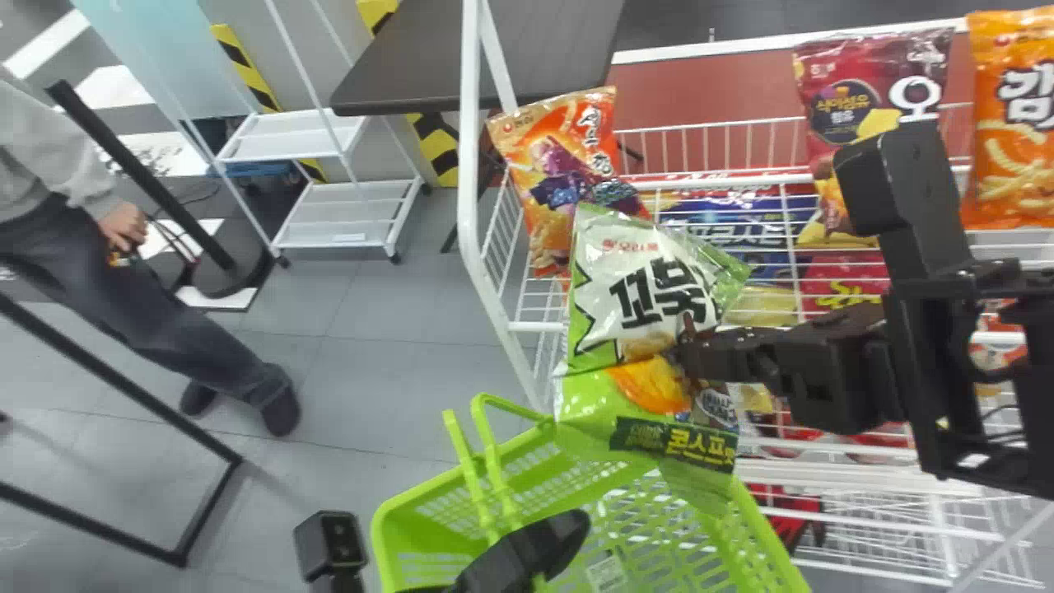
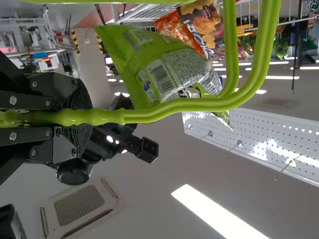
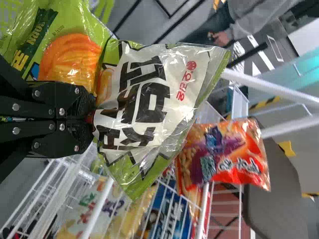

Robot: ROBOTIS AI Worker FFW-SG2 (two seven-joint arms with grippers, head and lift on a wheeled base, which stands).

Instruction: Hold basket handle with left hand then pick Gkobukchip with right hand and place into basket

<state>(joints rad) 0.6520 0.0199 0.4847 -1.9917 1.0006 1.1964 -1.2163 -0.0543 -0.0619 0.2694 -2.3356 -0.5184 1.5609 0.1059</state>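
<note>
While the left gripper (image 1: pixel 527 548) is clamped on the handle (image 1: pixel 486 469) of the green basket (image 1: pixel 770 527), the right gripper (image 1: pixel 687 350) pinches the Gkobukchip (image 1: pixel 650 296) around its middle, the film creased at the fingertips. The bag is roughly upright, tilted slightly, beside the rack's left edge; its lower end overlaps the basket's far edge in the head view, and whether they touch I can't tell. Just behind its top, an orange snack bag (image 1: pixel 560 156) leans at the left edge of the white wire rack (image 1: pixel 471 165). Farther right along that rack stand a maroon bag (image 1: pixel 873 91) and, toward its right edge, another orange packet (image 1: pixel 1013 140). A dark tabletop (image 1: pixel 543 49) lies beyond the rack's left upright.
</note>
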